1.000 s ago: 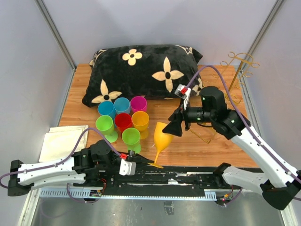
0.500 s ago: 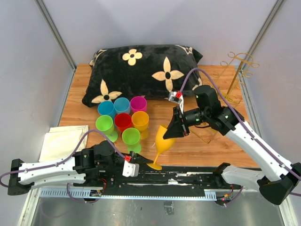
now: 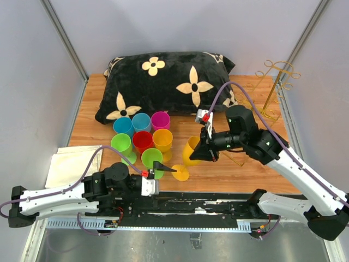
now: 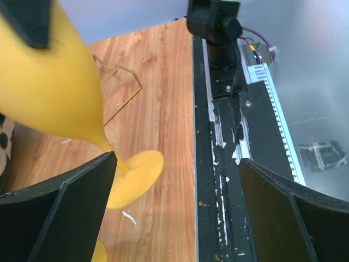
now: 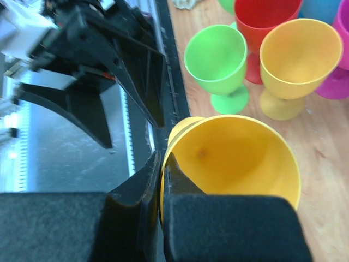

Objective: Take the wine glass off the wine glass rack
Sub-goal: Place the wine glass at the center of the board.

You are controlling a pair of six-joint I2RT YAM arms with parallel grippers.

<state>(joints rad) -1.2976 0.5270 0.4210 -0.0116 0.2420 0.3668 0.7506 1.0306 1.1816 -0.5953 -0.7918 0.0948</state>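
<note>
The right claw (image 5: pixel 162 164) grips the yellow wine glass (image 5: pixel 234 158) by its rim; left claw (image 4: pixel 177 158) gapes wide.

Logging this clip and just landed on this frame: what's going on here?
The right claw is shut on the rim of the yellow wine glass, holding it tilted near the front of the table. The left claw is open, one finger beside the stem, not gripping. The glass is already off the gold wire rack at the right rear. Other coloured glasses stand grouped before a black pillow.
</note>
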